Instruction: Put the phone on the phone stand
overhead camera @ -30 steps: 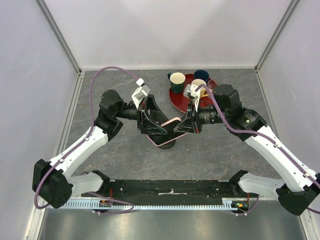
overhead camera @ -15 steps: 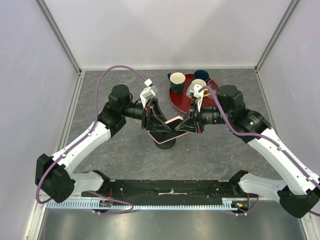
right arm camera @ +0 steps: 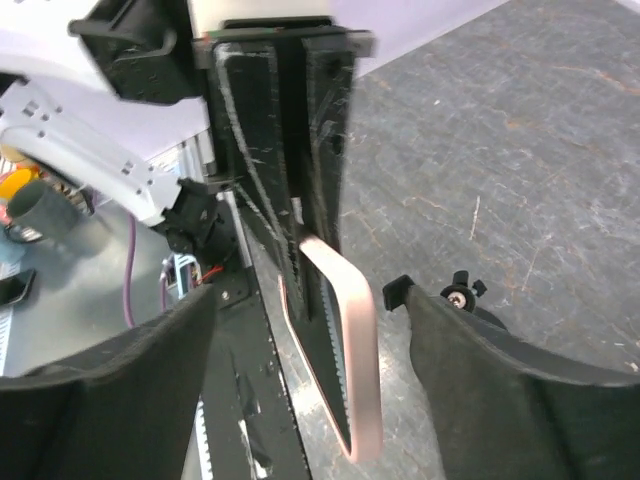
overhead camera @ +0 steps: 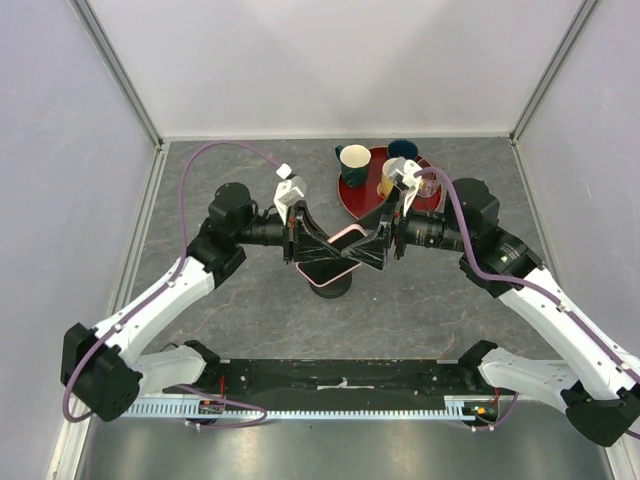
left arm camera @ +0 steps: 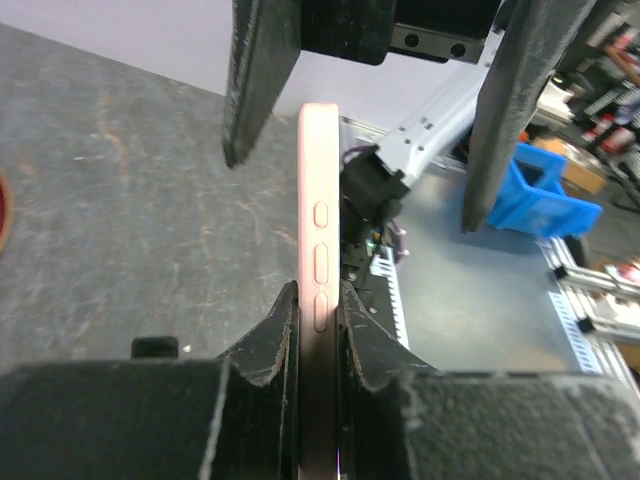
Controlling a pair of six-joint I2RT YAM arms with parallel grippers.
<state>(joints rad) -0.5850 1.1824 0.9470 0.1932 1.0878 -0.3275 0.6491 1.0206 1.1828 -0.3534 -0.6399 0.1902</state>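
Note:
The phone [overhead camera: 336, 262], black-screened with a pale pink case, hangs tilted above the table between both arms. My left gripper [overhead camera: 316, 250] is shut on its left end; in the left wrist view the pink edge [left arm camera: 318, 230] runs straight up out of my pinched fingers [left arm camera: 283, 335]. My right gripper [overhead camera: 364, 250] is open, its fingers [left arm camera: 258, 90] standing wide on either side of the phone's far end without touching it. From the right wrist the phone [right arm camera: 352, 330] hangs free between my own fingers [right arm camera: 500, 380]. The black phone stand [overhead camera: 335, 289] sits right below the phone.
A round red tray [overhead camera: 350, 200] behind the grippers carries a dark green cup [overhead camera: 354, 160], a blue cup [overhead camera: 403, 150] and a yellow one [overhead camera: 392, 180]. Grey walls close off the table on three sides. A black bar runs along the near edge [overhead camera: 340, 375].
The left gripper has shut on the phone's left end. The right gripper, which was holding the phone, has opened and let go. Both wrists have shifted slightly.

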